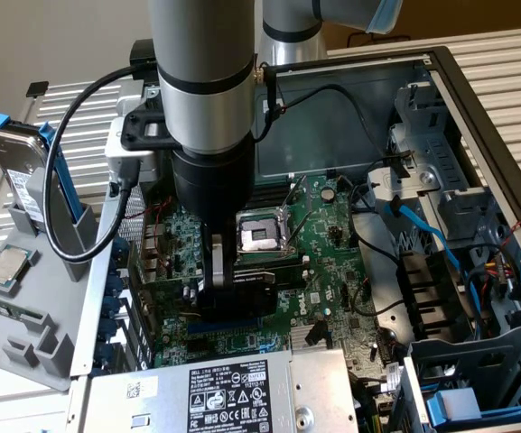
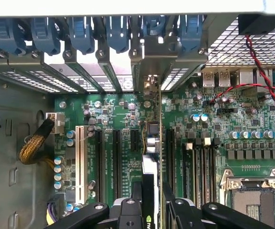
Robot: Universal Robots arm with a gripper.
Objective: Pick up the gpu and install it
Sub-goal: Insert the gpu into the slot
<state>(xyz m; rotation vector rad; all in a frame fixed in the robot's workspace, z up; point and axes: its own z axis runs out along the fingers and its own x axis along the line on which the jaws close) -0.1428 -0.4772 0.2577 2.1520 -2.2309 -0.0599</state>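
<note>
One card in hand: gripper [image 2: 152, 194] clamped on the gpu [image 2: 150, 174], which hangs edge-on directly beneath it, over the motherboard [image 2: 251, 119]. Its long axis runs parallel to the expansion slots [image 2: 116, 162], bracket end toward the rear slot covers [image 2: 109, 71]. Possibly already touching a slot.

Gpu [image 1: 253, 290]: black shroud on a thin green board. It stands upright on its long edge, clamped between the fingers of the gripper [image 1: 233, 275] and directly beneath it. Seating in the slot [image 2: 167, 157] cannot be told.
</note>
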